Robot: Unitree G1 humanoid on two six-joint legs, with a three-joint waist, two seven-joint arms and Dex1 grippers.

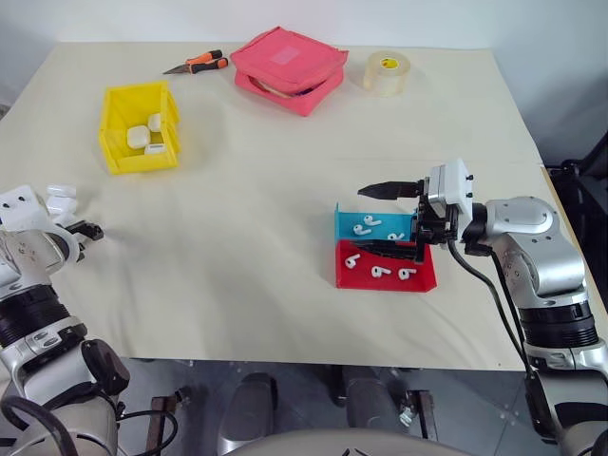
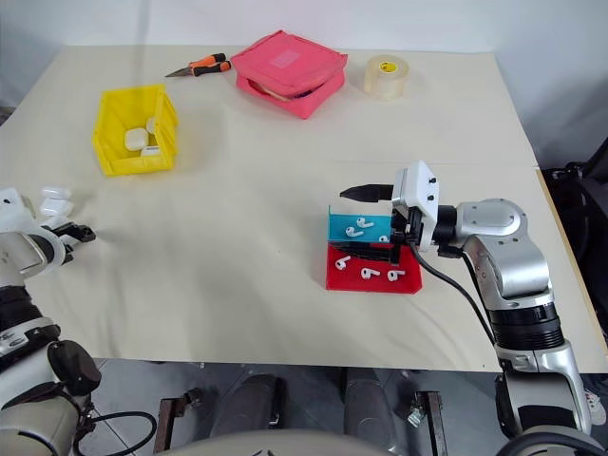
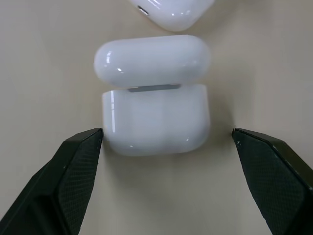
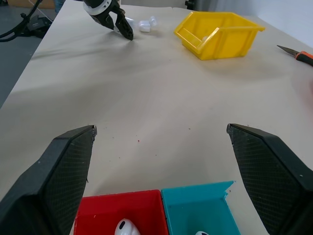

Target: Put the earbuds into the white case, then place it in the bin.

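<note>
A white case (image 3: 154, 117) lies on the table at the far left, hinge side towards me, between the open fingers of my left gripper (image 3: 167, 132), which do not touch it. A second white case (image 3: 171, 12) lies just beyond; both show as white cases (image 1: 59, 195) in the head view. Several earbuds (image 1: 366, 225) lie in a teal tray (image 1: 344, 220) and a red tray (image 1: 385, 282) at the right. My right gripper (image 1: 382, 220) hangs open and empty over those trays. The yellow bin (image 1: 142, 163) stands at the back left with white cases inside.
A pink pouch (image 1: 288, 68), a tape roll (image 1: 387, 72) and orange-handled pliers (image 1: 199, 64) lie along the far edge. Bare cream table (image 1: 247, 209) stretches between the bin, the trays and my left gripper. The table's left edge runs close to the loose cases.
</note>
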